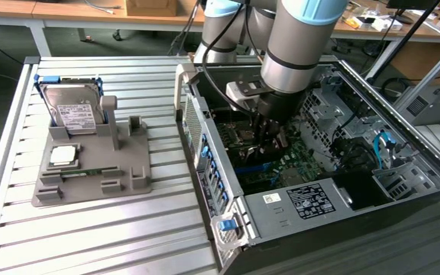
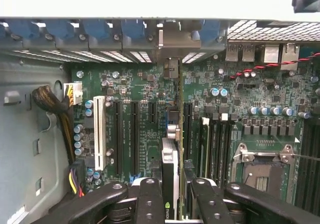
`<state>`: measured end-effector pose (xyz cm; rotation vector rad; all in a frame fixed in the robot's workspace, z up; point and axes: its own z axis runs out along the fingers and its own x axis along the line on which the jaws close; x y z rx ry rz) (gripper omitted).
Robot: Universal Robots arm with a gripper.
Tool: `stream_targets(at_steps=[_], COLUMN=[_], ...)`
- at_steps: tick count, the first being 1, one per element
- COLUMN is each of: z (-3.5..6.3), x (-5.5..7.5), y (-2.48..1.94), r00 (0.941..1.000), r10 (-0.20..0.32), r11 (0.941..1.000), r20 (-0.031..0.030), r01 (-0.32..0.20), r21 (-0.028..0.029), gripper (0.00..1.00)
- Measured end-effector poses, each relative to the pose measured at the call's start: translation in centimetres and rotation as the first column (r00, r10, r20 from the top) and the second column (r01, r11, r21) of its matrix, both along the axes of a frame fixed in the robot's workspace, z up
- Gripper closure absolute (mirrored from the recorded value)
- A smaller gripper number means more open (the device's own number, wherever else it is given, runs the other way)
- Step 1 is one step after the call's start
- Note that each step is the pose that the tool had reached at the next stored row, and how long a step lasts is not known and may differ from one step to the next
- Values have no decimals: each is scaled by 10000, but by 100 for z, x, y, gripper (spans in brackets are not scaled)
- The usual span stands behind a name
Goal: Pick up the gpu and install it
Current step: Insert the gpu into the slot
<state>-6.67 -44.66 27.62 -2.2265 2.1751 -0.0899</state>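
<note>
Wrist view: gripper point(image 2: 172, 204) clamped on the gpu point(image 2: 172, 149), edge-on toward twelve o'clock; slight tilt could miss the slot point(image 2: 186, 129).

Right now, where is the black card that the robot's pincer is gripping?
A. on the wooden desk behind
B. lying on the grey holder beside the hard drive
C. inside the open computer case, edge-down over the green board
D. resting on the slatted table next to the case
C: the pincer is clamped on the gpu, which stands on edge over the motherboard slots inside the computer case.
</note>
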Motion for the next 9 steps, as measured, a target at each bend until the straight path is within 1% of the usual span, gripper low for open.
stream_targets(at_steps=[3,9], z=[-19,-23], x=[-9,-32], y=[0,0], r00=[10000,10000], r10=[0,1], r11=[10000,10000], r20=[0,1], r01=[0,-1], r21=[0,5], gripper=[73,73])
